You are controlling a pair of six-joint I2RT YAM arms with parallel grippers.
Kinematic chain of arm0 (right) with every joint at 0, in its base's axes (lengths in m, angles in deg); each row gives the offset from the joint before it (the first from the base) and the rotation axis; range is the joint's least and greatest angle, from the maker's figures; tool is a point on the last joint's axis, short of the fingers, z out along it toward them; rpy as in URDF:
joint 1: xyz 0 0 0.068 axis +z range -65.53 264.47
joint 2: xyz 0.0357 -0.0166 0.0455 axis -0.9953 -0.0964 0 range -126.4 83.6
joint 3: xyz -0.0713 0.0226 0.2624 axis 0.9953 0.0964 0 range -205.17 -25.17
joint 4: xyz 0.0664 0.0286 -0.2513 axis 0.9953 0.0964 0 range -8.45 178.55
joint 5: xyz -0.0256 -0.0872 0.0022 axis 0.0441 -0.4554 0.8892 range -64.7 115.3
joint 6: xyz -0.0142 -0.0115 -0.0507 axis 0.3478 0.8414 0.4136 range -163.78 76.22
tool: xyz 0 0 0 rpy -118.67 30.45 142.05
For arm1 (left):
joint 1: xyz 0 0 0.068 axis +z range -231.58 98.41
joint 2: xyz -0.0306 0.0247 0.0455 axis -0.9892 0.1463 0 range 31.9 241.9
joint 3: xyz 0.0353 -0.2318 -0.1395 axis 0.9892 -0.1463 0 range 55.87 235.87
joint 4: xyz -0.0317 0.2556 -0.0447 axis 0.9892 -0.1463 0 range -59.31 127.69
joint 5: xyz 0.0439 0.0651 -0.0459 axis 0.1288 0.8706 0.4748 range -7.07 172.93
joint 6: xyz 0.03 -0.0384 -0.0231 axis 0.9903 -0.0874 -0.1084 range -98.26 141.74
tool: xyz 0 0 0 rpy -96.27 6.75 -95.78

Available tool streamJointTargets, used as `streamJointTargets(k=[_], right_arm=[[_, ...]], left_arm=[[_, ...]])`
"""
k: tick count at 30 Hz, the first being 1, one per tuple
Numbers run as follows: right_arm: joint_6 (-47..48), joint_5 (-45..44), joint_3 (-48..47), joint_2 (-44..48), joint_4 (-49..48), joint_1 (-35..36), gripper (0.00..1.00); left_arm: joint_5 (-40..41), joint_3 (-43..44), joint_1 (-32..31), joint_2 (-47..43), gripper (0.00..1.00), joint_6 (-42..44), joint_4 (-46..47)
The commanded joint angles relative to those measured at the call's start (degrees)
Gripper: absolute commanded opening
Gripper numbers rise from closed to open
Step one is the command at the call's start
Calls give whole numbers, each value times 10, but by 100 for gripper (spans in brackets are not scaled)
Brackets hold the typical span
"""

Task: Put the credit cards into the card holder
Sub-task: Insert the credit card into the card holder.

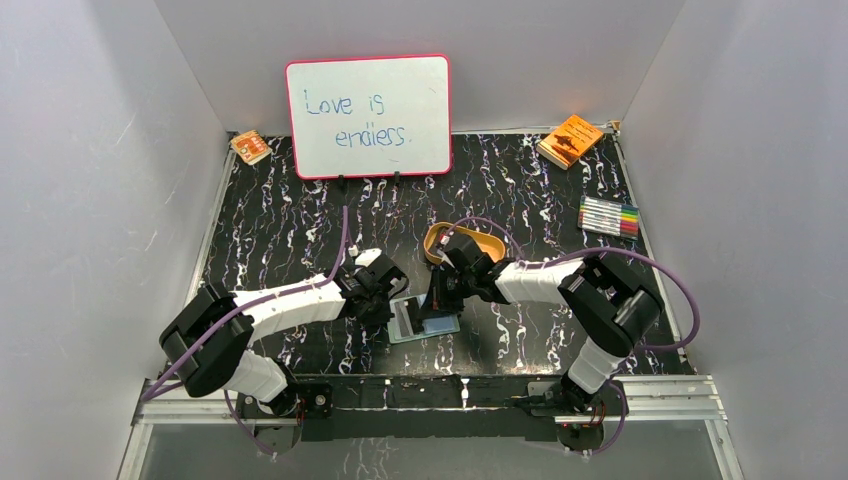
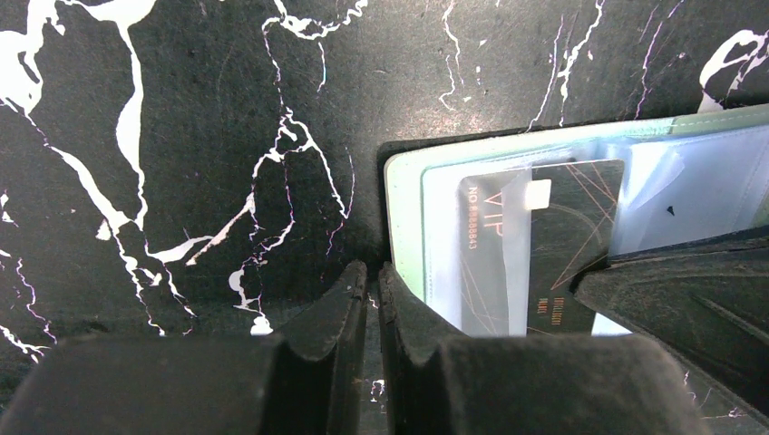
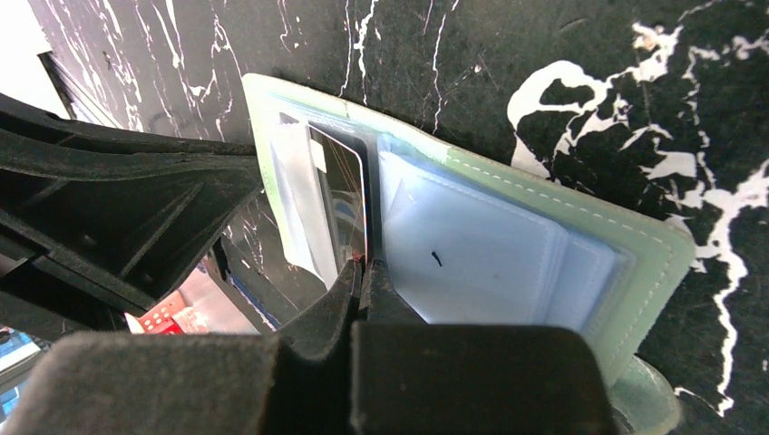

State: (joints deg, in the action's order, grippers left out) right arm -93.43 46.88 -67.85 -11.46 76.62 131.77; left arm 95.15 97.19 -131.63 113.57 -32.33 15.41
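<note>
The sage-green card holder (image 1: 425, 322) lies open on the black marbled table, clear sleeves up. It also shows in the left wrist view (image 2: 403, 217) and the right wrist view (image 3: 580, 227). A black credit card (image 2: 562, 227) marked VIP sits partly inside the left sleeve. In the right wrist view the card (image 3: 343, 190) is seen near edge-on. My right gripper (image 3: 365, 263) is shut on the card's near edge, above the wallet's fold (image 1: 440, 300). My left gripper (image 2: 372, 272) is shut and empty, its tips at the wallet's left edge (image 1: 392, 300).
A tan oval tray (image 1: 470, 243) stands just behind the right gripper. A whiteboard (image 1: 368, 115) stands at the back. An orange booklet (image 1: 570, 140) and a marker set (image 1: 608, 216) lie at the back right, and a small orange packet (image 1: 250, 147) at the back left.
</note>
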Motion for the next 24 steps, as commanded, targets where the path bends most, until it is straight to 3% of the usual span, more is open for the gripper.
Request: streamJointTargets(k=[1, 12, 19, 24], right_arm=[[2, -9, -17, -16, -6, 12, 0], [3, -4, -26, -14, -8, 19, 0], [5, 2, -30, -13, -5, 19, 19], [1, 10, -30, -13, -11, 19, 23]], left_arm=[[-26, -10, -1, 26, 8, -5, 12], [-26, -11, -2, 24, 8, -4, 12], [-26, -10, -1, 25, 8, -1, 12], [-26, -8, -1, 26, 8, 1, 12]])
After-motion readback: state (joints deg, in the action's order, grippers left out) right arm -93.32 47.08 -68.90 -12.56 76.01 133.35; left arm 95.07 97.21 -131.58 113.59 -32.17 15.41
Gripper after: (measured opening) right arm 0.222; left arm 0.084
